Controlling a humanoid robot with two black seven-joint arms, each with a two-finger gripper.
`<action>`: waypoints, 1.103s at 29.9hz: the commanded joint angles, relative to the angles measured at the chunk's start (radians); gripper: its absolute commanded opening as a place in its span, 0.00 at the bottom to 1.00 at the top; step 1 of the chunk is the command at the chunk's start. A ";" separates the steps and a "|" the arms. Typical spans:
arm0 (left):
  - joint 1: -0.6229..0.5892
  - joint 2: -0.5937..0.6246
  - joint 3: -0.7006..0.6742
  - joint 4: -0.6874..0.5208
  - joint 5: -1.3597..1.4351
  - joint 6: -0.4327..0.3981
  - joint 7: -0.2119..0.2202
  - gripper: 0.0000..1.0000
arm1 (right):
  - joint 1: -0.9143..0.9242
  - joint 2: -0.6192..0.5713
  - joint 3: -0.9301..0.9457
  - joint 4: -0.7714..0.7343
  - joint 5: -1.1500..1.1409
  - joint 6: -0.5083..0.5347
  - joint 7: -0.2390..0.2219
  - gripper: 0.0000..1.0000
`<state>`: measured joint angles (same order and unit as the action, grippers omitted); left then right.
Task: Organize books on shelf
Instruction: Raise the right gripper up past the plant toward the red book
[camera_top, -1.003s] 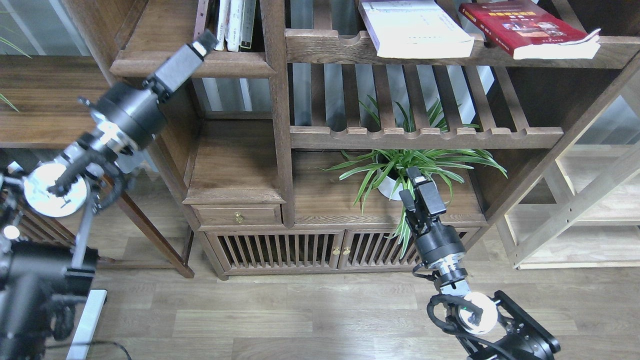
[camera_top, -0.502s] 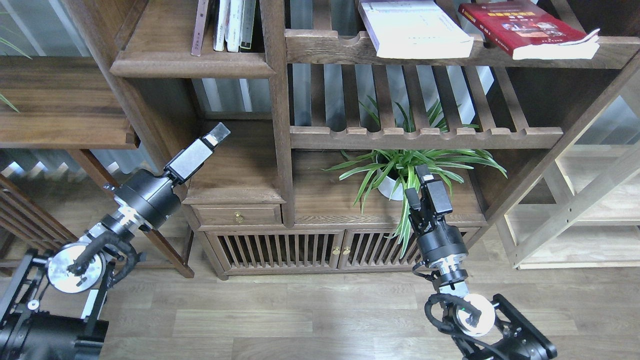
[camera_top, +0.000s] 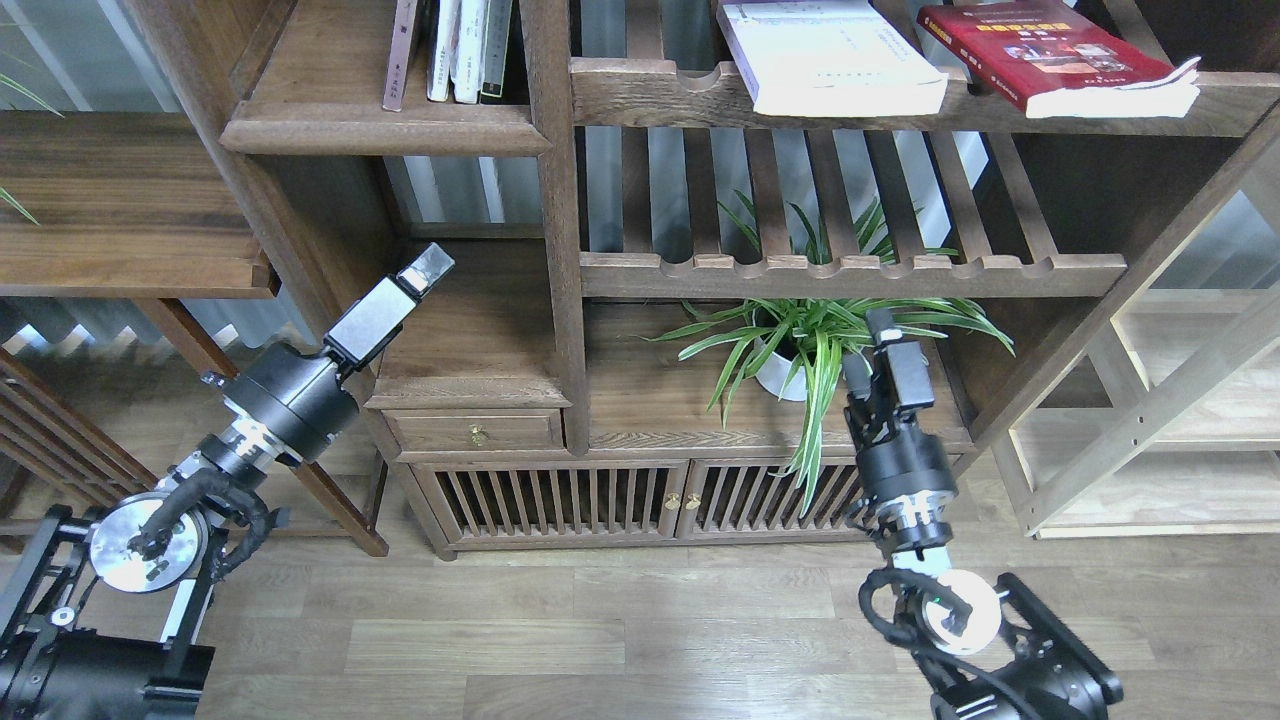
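Books upright on shelf, high above left tool | both tools' spread: cannot tell

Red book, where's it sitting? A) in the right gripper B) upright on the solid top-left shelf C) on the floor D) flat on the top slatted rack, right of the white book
D: the red book lies flat on the top slatted rack, right of the white book.

Black jointed arms with silver discs, looped black cables, and grey boxy tool ends.
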<state>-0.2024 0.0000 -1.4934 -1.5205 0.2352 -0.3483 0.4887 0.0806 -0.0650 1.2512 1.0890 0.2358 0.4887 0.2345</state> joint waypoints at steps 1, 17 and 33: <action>0.021 0.000 -0.011 0.009 -0.007 -0.015 0.000 0.99 | 0.001 -0.009 0.017 0.008 0.002 0.000 0.000 1.00; 0.024 0.000 -0.045 0.019 -0.007 -0.097 0.000 0.99 | 0.051 -0.127 0.160 0.008 0.010 0.000 0.002 1.00; 0.015 0.000 -0.028 0.017 0.018 -0.097 0.000 0.99 | 0.087 -0.325 0.148 0.048 0.014 0.000 -0.001 1.00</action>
<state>-0.1856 0.0000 -1.5237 -1.5031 0.2529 -0.4463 0.4887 0.1641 -0.3653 1.4028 1.1186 0.2501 0.4887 0.2343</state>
